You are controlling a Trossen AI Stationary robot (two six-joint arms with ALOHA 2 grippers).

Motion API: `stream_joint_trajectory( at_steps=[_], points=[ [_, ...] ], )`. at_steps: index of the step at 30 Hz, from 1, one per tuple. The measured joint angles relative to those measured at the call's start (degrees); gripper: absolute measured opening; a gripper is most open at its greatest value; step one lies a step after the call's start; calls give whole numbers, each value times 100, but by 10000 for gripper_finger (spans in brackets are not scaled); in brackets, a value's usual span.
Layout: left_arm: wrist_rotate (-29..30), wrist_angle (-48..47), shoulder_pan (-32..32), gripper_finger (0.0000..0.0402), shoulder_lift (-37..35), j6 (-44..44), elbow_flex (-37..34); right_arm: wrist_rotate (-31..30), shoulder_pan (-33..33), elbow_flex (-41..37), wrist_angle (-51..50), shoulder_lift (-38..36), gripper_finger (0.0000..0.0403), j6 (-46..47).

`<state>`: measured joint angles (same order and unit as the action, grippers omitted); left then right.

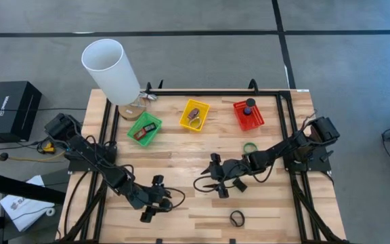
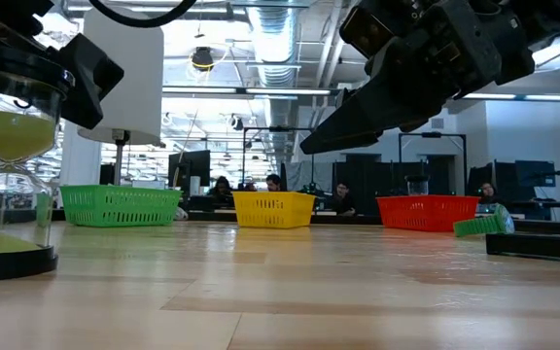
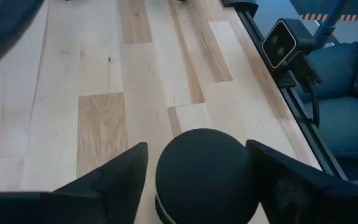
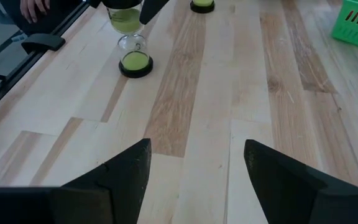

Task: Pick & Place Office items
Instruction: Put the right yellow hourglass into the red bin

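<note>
An hourglass (image 2: 8,185) with black end caps and green sand stands upright on its base near the table's near left edge; it also shows in the right wrist view (image 4: 131,43). My left gripper (image 1: 147,211) is open, and its fingers stand on either side of the hourglass's top cap (image 3: 204,171). My right gripper (image 1: 205,184) hangs open over bare wood (image 4: 197,180) at mid-table, touching nothing. A green ring (image 1: 250,148) lies beside the right arm, and a black ring (image 1: 237,218) lies near the near edge. My left gripper (image 3: 196,146) comes at the hourglass from above, with one finger (image 3: 114,171) on each side of the round black top cap. I cannot tell whether either finger touches the cap. The hourglass stands upright with its base (image 2: 8,261) on the table.
Green (image 1: 144,129), yellow (image 1: 194,115) and red (image 1: 248,115) baskets stand in a row toward the far edge, each with small items inside. A big white cylinder (image 1: 110,71) stands at the far left corner. A second dark-based thing (image 4: 202,5) stands beyond the hourglass. Black rails edge the table.
</note>
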<state>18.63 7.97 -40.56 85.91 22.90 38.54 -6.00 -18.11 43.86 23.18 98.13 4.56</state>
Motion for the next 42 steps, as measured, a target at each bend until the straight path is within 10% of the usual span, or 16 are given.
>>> stream_joint_trajectory(
  at_steps=[14, 24, 42],
  points=[
    [11, 171, 493, 228, 0, 43, 35, 190, 23, 517, -1632, -257, 240, -81],
    [-104, 555, 1993, 204, -2, -1147, 500, -622, -48, 365, -4789, -2653, 239, 395],
    [-1463, 2476, 4310, 216, 1605, -1677, 1488, -1075, 477, -1657, -3790, -5258, 240, 370]
  ],
)
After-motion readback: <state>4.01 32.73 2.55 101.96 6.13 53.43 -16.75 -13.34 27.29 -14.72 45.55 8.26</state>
